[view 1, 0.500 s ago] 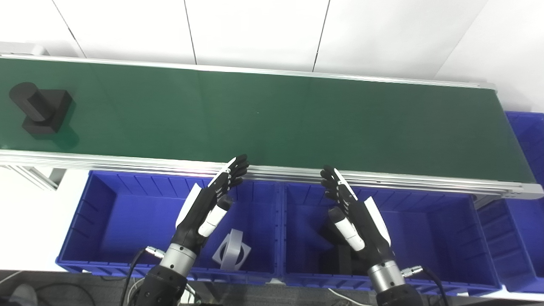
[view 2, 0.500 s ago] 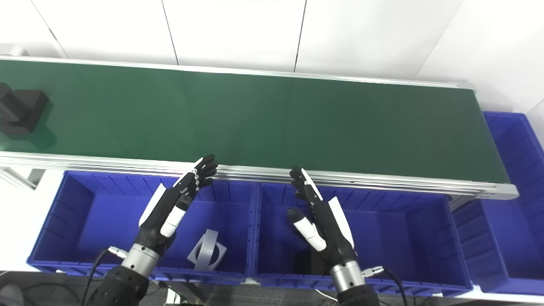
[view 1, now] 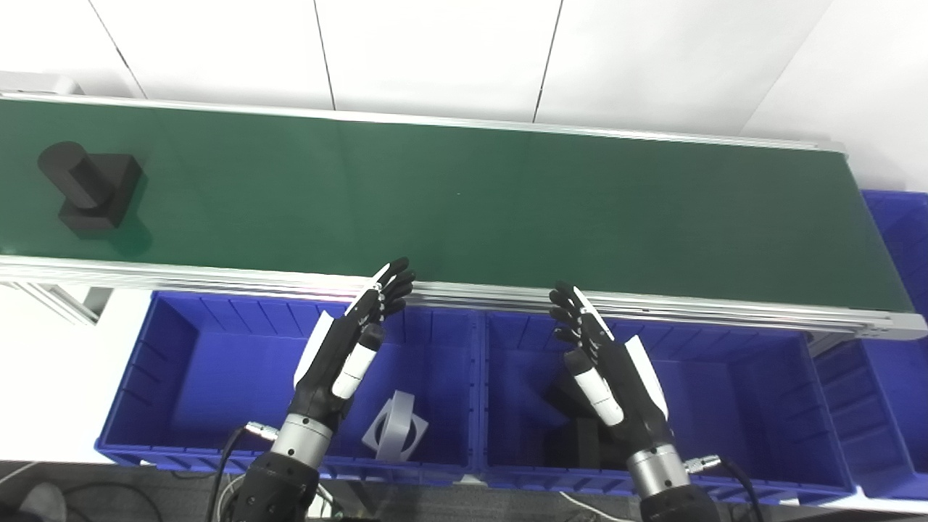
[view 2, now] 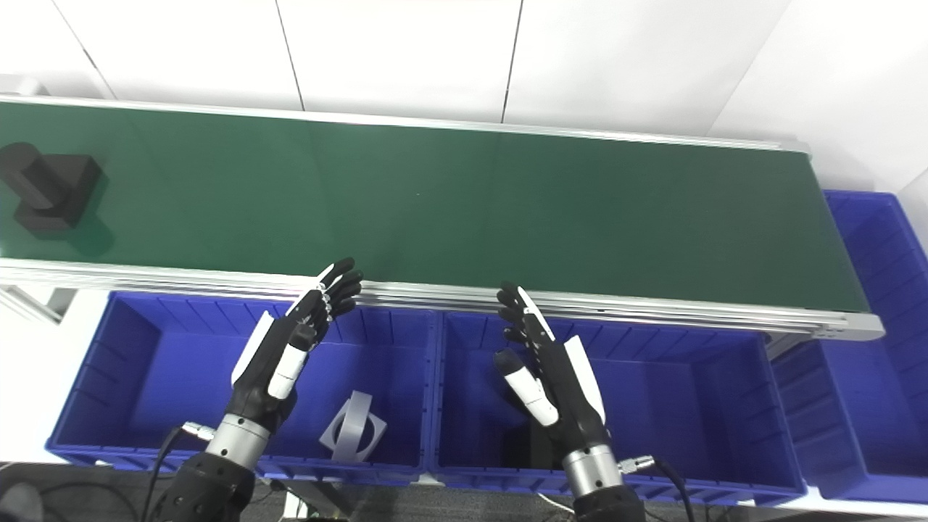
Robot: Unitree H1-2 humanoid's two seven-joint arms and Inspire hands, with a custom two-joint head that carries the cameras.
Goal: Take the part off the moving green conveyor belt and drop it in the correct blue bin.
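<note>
Green fills the middle of the frame: the conveyor belt (view 1: 507, 196) runs from the left edge to the right, framed by a pale metal rail. At its far left sits the black part (view 1: 90, 187), a square block with a round stub standing on top, resting on the belt and well apart from both hands.

Below the belt, along the bottom of the frame, stand blue bins side by side. The left bin (view 1: 181, 377) holds a grey piece (view 1: 395, 431), a flat square plate with a ring set upright in it, near its lower right corner. The middle bin (view 1: 732, 391) holds a dark piece (view 1: 580, 435), mostly hidden behind the right hand. A third bin (view 1: 895, 341) shows at the right edge, partly cut off.

The left hand (view 1: 341, 355) hangs over the left bin, fingers spread and straight, tips reaching up to the belt's near rail; it holds nothing. The right hand (view 1: 609, 370) hangs over the middle bin in a mirrored pose, fingers apart and pointing toward the rail, also empty. The palms face each other across the wall between the two bins.
</note>
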